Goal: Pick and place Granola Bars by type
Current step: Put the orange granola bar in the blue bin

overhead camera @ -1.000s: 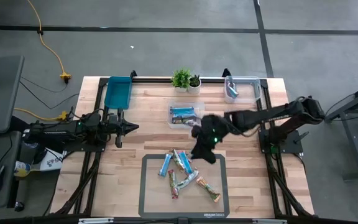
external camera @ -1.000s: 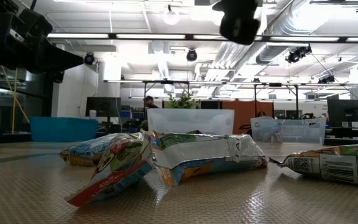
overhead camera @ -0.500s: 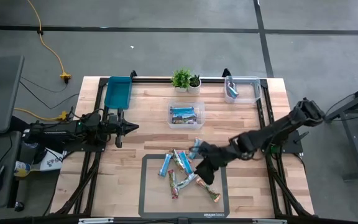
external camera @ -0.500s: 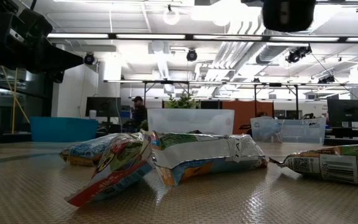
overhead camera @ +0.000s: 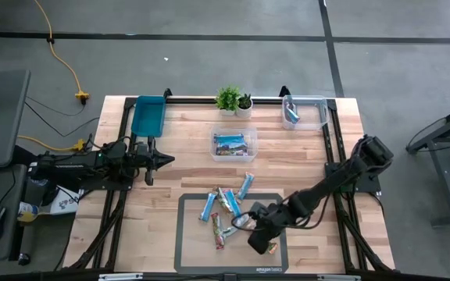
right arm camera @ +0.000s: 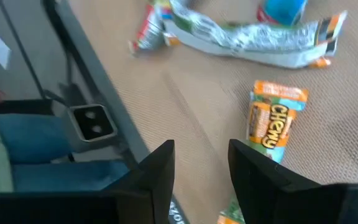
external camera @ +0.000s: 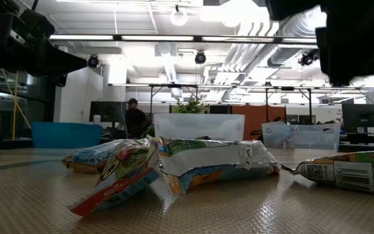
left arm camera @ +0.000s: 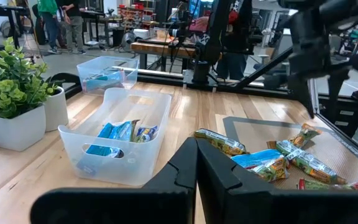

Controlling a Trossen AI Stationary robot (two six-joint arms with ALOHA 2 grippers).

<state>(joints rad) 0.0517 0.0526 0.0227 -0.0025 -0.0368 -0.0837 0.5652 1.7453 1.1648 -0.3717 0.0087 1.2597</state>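
Several granola bars lie flat in a loose heap on the dark-framed mat (overhead camera: 190, 234), among them a blue one (overhead camera: 208, 205) and a green-and-silver one (overhead camera: 226, 201). In the right wrist view a silver-green bar (right arm camera: 253, 38) and an orange-and-teal Chewy bar (right arm camera: 267, 121) show. My right gripper (overhead camera: 260, 234) (right arm camera: 201, 177) hovers open over the mat's near right part, the Chewy bar just beyond one finger. My left gripper (overhead camera: 162, 160) (left arm camera: 196, 163) waits shut at the table's left side.
A clear bin (overhead camera: 234, 145) at mid-table holds blue bars. A second clear bin (overhead camera: 303, 111) sits at the far right, a teal bin (overhead camera: 148, 115) at the far left, and potted plants (overhead camera: 233, 100) on the far edge. A person's sleeve (right arm camera: 17, 143) shows beyond the table's near edge.
My right gripper has swung from beside the middle clear bin toward the table's near edge and come down over the mat's near right part. In the low view it has grown larger. The bars have stayed where they were.
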